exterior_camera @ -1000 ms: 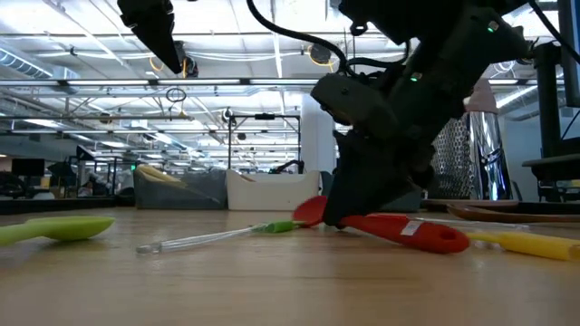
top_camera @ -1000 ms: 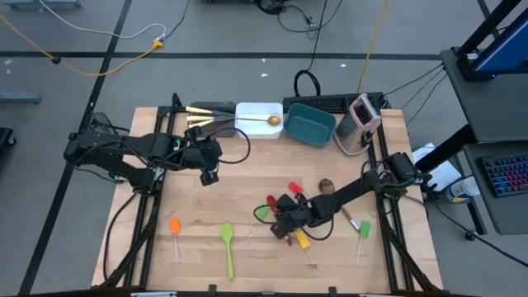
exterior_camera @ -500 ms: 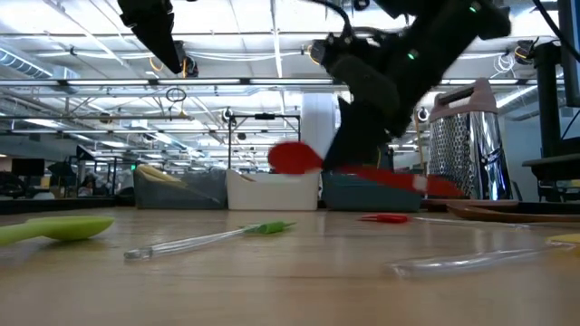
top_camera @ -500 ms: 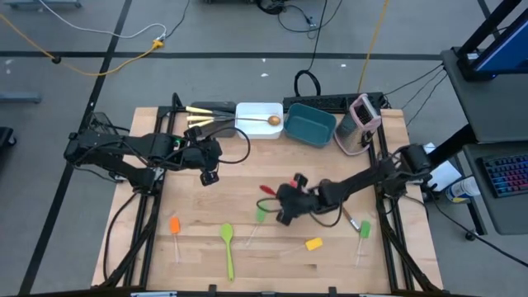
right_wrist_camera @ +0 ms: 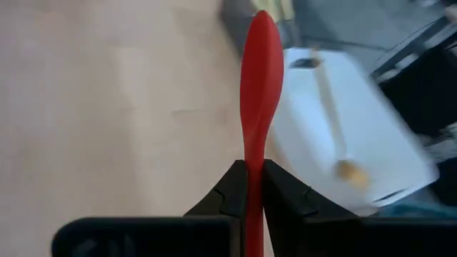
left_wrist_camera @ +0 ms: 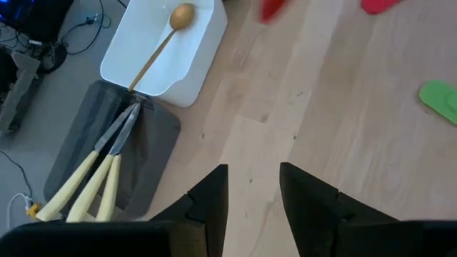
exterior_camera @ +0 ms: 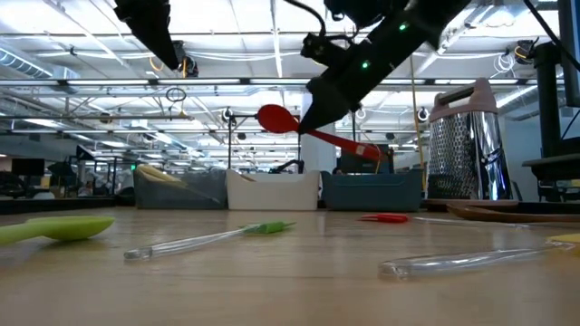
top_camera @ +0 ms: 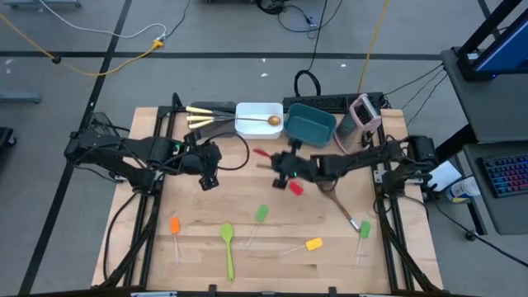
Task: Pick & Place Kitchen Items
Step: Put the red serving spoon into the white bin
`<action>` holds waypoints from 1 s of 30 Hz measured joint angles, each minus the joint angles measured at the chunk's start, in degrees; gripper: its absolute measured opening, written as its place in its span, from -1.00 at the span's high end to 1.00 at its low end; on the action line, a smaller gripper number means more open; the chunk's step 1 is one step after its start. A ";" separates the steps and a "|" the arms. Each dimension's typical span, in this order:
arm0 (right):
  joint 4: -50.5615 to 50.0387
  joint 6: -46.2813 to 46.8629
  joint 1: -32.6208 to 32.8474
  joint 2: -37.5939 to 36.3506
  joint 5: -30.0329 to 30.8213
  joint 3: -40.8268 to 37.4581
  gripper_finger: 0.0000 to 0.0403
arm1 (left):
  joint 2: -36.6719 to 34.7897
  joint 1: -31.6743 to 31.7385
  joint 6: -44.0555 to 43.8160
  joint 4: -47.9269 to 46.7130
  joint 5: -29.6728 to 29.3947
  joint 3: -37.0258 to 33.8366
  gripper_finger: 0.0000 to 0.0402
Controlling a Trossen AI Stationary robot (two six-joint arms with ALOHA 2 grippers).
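Right gripper point(top_camera: 285, 169) is up off the table, out over the middle of the board, clenched on a red spoon point(exterior_camera: 308, 132). Fingers pinch the handle edge-on in the right wrist view point(right_wrist_camera: 255, 187); the spoon blade runs straight out ahead of them. In the low view the spoon hangs well clear of the wood, bowl end higher, handle sloping down past the claw.

Just ahead of the right claw, toward the far edge: white tub point(top_camera: 258, 120) with a gold spoon point(top_camera: 272, 120) lying in it, bowl end inside. Teal tub point(top_camera: 310, 125) sits beside the white one, close behind the claw's forearm. Pink-and-grey appliance point(top_camera: 362, 120) stands further along that same row.

Left gripper point(top_camera: 208, 175) hovers apart from the right one, same middle band of the table, jaws standing parted and nothing between them. Beyond its fingers point(left_wrist_camera: 214, 203): a dark tub holding cream-handled knives point(left_wrist_camera: 89, 185).

On the near side of the right claw, lying flat: green-headed spatula point(top_camera: 259, 217), yellow-headed spatula point(top_camera: 312, 245), green spoon point(top_camera: 227, 243), orange-headed spatula point(top_camera: 175, 227). A second green-headed spatula point(top_camera: 364, 230) lies off toward the right arm's base. A small red item on the wood under the claw point(top_camera: 294, 187), possibly another spatula head; view too poor to be sure.
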 joint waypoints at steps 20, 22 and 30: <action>2.46 -37.63 -20.98 7.96 -13.55 15.35 0.89 | 0.00 -0.61 -2.61 0.31 -0.12 0.00 0.35; 3.20 -37.85 -22.84 9.54 -13.50 16.10 0.87 | 0.00 -0.61 -2.60 0.33 -0.09 0.00 0.35; 2.73 -38.67 -27.34 15.56 -13.64 17.01 0.90 | 0.00 -0.61 -1.92 0.31 -0.12 0.00 0.35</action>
